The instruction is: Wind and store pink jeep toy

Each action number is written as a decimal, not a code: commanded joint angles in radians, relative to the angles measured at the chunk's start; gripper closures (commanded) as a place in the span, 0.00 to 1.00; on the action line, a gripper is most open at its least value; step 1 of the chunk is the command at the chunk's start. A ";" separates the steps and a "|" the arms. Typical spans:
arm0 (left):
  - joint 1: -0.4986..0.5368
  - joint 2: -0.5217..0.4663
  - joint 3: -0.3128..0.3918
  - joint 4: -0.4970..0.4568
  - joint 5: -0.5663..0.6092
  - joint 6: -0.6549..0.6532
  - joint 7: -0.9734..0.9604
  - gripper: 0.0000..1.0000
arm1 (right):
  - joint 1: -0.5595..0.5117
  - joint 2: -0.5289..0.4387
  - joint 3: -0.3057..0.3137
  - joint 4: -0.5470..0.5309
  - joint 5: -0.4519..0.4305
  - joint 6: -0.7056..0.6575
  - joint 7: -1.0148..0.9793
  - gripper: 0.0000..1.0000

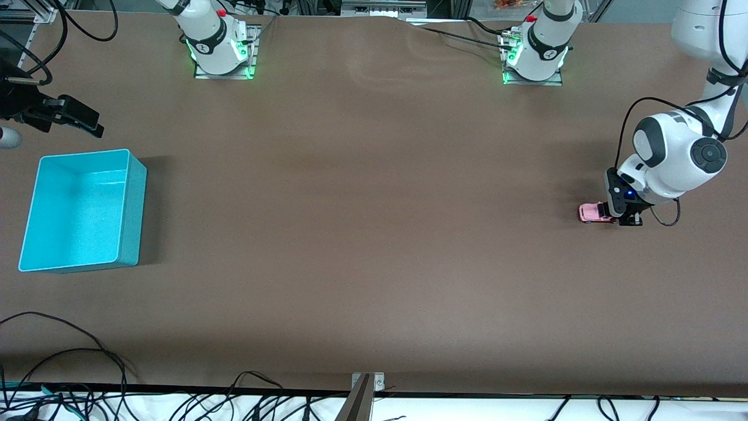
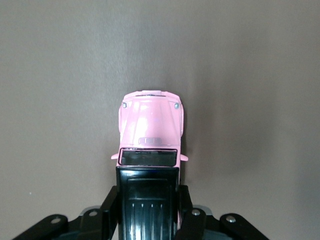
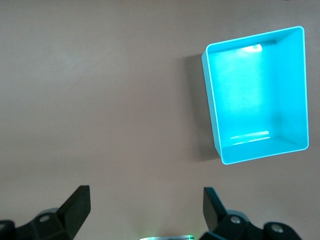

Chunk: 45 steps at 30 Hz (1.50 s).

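The bench [image 1: 374, 234] is laid out with plenty of bare surface, so that the jeep can be rolled along it while being wound. The teal bin [image 1: 82, 210] is taken as the landmark: it is set at the right arm's end of the bench, its mouth open upward and nothing seen inside it, ready to receive the toy.

The right pincer [image 3: 145, 210] is held in the air just beside the bin, on the side toward the arm bases, with its fingers spread wide and nothing between them; this arm is judged to be waiting.

The left pincer [image 2: 148, 200] is placed well apart from the bin, at the left arm's end of the bench, and is closed on the black rear roof section of the pink jeep toy [image 1: 595, 212]. The toy's wheels appear to be kept down on the bench, and the grip is taken at the rear so that the pink bonnet points away from the wrist, probably so that the wheels can be dragged along the surface for winding. Storing is not yet done.
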 commanded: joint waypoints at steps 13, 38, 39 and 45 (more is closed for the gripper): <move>0.006 0.102 0.008 0.026 -0.016 0.037 0.029 0.54 | 0.000 -0.020 0.002 -0.021 -0.004 -0.004 -0.003 0.00; -0.026 0.003 -0.003 0.303 -0.011 -0.482 0.040 0.00 | 0.000 -0.023 0.000 -0.023 -0.002 -0.004 -0.018 0.00; -0.029 -0.001 -0.003 0.314 -0.011 -0.489 0.040 0.00 | -0.001 -0.023 0.000 -0.023 -0.002 -0.004 -0.018 0.00; -0.049 -0.043 -0.003 0.335 -0.016 -0.485 0.027 0.00 | -0.001 -0.023 -0.002 -0.023 -0.002 -0.011 -0.007 0.00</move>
